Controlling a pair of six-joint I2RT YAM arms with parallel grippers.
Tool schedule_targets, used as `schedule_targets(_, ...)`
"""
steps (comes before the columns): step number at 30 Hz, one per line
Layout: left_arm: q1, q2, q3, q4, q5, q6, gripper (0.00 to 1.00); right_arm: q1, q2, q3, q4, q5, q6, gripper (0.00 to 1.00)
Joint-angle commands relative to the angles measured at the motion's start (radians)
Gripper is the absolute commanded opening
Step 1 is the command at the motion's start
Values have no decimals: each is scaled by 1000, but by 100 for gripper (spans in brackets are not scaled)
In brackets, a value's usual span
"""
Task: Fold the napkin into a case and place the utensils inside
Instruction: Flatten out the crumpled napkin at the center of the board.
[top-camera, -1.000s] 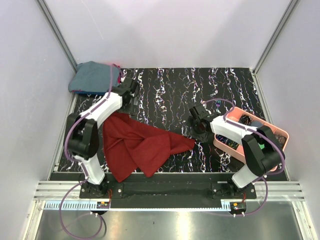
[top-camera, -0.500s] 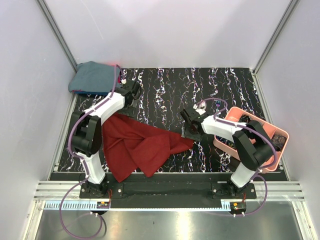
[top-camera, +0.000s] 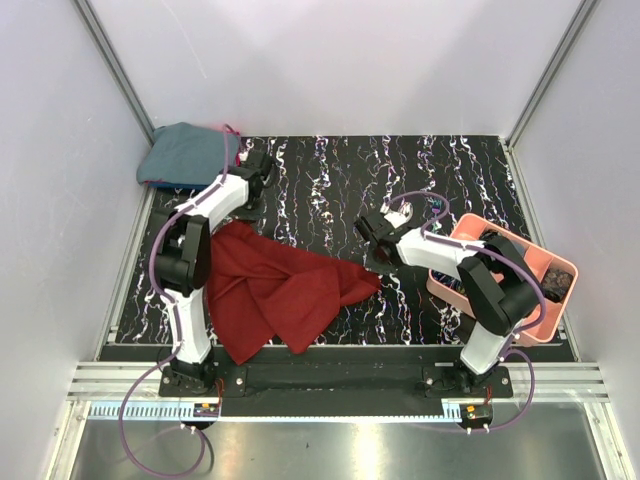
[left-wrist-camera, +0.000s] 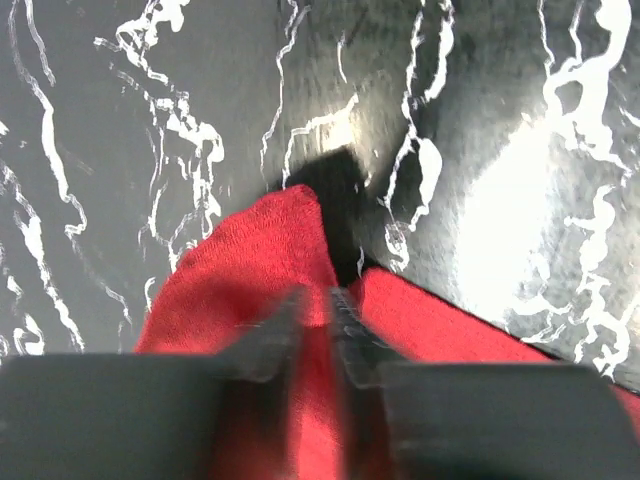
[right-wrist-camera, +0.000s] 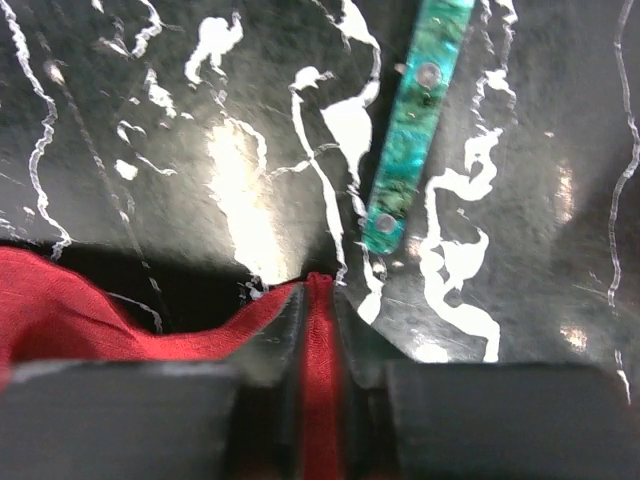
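Note:
The dark red napkin (top-camera: 280, 290) lies loosely crumpled on the black marbled table, with no case shape to it. My left gripper (top-camera: 238, 210) (left-wrist-camera: 318, 300) is shut on its far left corner (left-wrist-camera: 260, 250). The cloth runs up between the two fingers. My right gripper (top-camera: 378, 262) (right-wrist-camera: 318, 290) is shut on the napkin's right tip, and a thin red fold (right-wrist-camera: 320, 340) stands pinched between its fingers. Just ahead of the right gripper a teal-handled utensil (right-wrist-camera: 415, 110) lies flat on the table, apart from the cloth.
A pink tray (top-camera: 548, 262) holding dark items stands at the right edge, close behind the right arm. A blue-grey cloth bundle (top-camera: 185, 155) sits in the far left corner. White walls enclose the table on three sides.
Both grippers have gone from open to shut on napkin corners. The right gripper slid left onto the cloth's right tip. The left one settled onto the far left corner.

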Motion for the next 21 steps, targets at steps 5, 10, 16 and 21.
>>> schedule_targets(5,119,-145,80,48,89,-33,0,1,-40,149,9,102,-194,0)
schedule_targets(10,142,-396,19,92,81,-83,0,1,-205,254,0,180,-355,0)
schedule_targets(16,150,-567,-64,103,254,-125,36,1,-321,364,62,50,-522,0)
schedule_targets(21,150,-605,-169,153,519,-154,61,0,-304,487,131,-75,-637,0)
